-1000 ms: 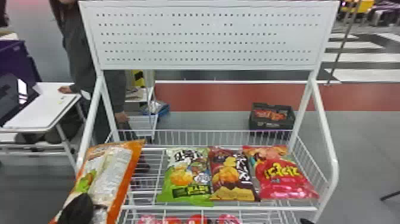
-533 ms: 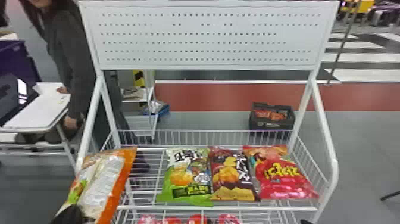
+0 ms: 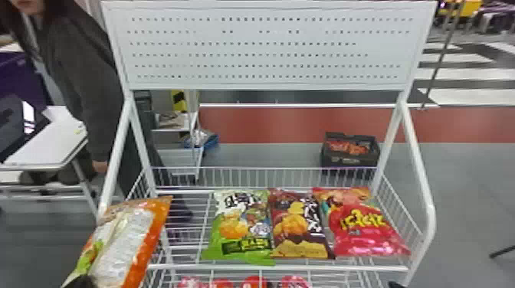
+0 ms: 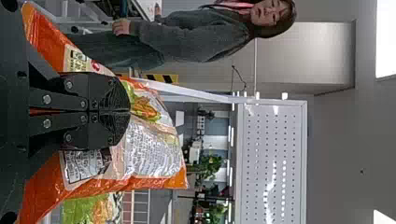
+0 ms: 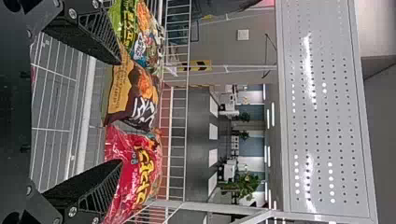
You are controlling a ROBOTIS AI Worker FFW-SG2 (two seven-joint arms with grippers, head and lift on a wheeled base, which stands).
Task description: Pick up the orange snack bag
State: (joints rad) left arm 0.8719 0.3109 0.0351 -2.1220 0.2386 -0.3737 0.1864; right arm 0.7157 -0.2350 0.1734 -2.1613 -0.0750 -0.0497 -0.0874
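We have our left gripper (image 3: 79,282) pinching the orange snack bag (image 3: 122,239), which has sunk slightly at the head view's lower left; our right gripper (image 3: 396,284), bottom edge toward the right, stands spread.

We are looking at what seems to be a lab or workshop hall fitted with a shop-style display: a white wire rack (image 3: 279,267) is holding snack bags (image 3: 300,229) in a row beneath a perforated panel (image 3: 268,49). Behind it, a red band (image 3: 268,124) is crossing the grey floor (image 3: 467,172), and a white table (image 3: 50,145) and black crate (image 3: 350,160) are standing nearby.
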